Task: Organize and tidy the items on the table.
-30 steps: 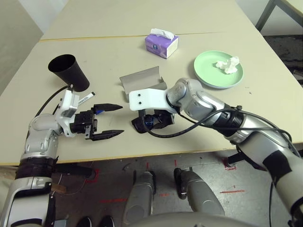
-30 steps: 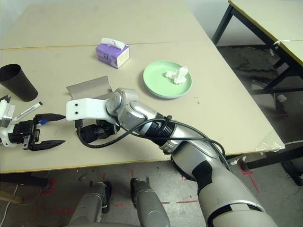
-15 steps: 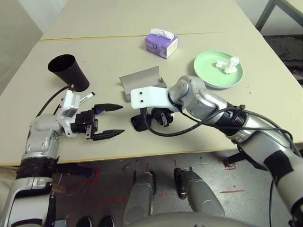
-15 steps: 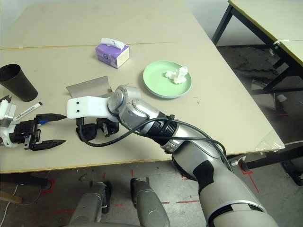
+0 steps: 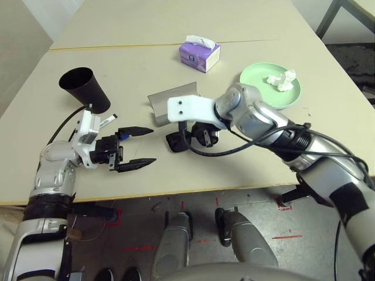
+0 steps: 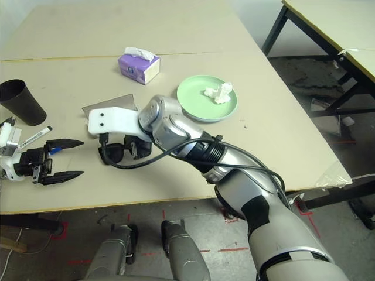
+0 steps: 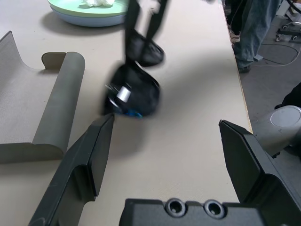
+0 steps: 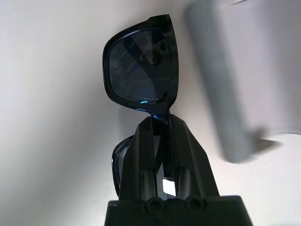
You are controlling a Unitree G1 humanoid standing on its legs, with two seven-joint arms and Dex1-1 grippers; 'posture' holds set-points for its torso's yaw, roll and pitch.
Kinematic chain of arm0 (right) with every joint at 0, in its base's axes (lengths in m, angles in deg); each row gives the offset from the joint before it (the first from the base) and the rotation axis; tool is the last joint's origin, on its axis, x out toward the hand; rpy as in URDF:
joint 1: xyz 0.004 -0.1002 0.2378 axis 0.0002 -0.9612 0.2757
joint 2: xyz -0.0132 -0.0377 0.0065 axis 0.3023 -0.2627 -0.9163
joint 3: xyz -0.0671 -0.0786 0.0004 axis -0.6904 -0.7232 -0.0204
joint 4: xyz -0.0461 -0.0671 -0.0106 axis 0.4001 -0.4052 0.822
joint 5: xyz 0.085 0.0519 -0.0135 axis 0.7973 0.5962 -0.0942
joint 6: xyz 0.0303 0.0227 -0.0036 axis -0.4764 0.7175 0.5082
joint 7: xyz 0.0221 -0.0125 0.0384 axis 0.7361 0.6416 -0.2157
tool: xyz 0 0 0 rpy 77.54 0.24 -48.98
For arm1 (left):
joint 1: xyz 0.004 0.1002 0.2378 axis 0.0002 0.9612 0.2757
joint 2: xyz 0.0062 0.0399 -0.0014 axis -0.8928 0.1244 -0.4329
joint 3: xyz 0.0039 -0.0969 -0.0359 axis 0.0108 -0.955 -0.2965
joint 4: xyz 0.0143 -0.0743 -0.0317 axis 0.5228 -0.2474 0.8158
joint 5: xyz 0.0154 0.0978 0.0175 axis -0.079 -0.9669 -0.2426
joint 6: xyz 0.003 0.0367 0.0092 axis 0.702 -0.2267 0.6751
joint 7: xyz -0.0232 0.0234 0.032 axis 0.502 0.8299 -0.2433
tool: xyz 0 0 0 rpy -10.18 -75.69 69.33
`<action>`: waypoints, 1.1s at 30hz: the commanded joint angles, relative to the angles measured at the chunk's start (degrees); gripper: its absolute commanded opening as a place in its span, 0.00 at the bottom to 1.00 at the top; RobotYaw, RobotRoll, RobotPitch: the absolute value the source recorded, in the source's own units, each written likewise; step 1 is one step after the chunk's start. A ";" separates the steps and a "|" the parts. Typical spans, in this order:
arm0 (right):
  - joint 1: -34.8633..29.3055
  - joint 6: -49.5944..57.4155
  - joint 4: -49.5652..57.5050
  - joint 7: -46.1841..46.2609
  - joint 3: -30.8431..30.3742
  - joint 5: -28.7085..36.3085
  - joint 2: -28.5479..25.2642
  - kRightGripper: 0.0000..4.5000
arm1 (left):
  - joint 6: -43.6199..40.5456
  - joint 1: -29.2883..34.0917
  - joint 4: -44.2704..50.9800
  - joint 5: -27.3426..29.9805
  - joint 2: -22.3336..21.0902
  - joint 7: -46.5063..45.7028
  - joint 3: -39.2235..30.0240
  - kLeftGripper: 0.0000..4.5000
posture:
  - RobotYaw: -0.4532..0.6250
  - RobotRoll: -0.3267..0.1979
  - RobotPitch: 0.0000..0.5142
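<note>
Above the beige table (image 5: 135, 175), right wrist view reveals sunglasses (image 8: 141, 66) pinched.

Prob. robotics lab: bare tables (image 6: 76, 88), floor w/ red tape marks (image 6: 233, 249).

Black sunglasses (image 7: 136, 92), blurred, clamped between two dark fingers of right gripper (image 7: 143, 35), lenses hanging above beige tabletop (image 7: 188, 155); small white patch and blue glint on nearer lens. Left gripper (image 7: 167, 157) wide open, fingers well apart, nothing between them. Grey glasses case (image 7: 63, 103) lying open on tabletop, near sunglasses, edge curled up. Green plate (image 7: 70, 5) stacked on light-blue plate (image 7: 89, 20), crumpled white tissue (image 7: 99, 2) on green one. Beyond table edge: grey floor (image 7: 268, 73), person's legs in blue trousers (image 7: 256, 28).
</note>
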 commanded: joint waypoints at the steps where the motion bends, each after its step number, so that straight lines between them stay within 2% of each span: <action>1: 3.18 -4.44 -5.07 1.24 2.68 0.23 2.06 0.03 | 0.05 -0.16 -0.75 -0.94 -0.03 -0.03 0.16 1.00 | 0.38 0.62 0.38; 9: 6.79 -20.99 -22.57 8.17 5.07 -1.91 8.02 0.03 | -3.06 -1.24 -1.96 0.84 -0.64 -5.30 -3.84 1.00 | 0.41 0.62 0.38; 20: 9.79 -43.97 -42.29 17.05 7.00 -5.67 13.97 0.03 | -5.57 3.52 3.06 1.92 -0.83 -9.24 -7.71 1.00 | 0.46 0.62 0.39; 33: 12.55 -55.05 -54.21 25.09 8.17 -10.69 16.56 0.03 | -7.69 7.85 8.68 3.51 0.07 -11.73 -8.39 1.00 | 0.48 0.62 0.41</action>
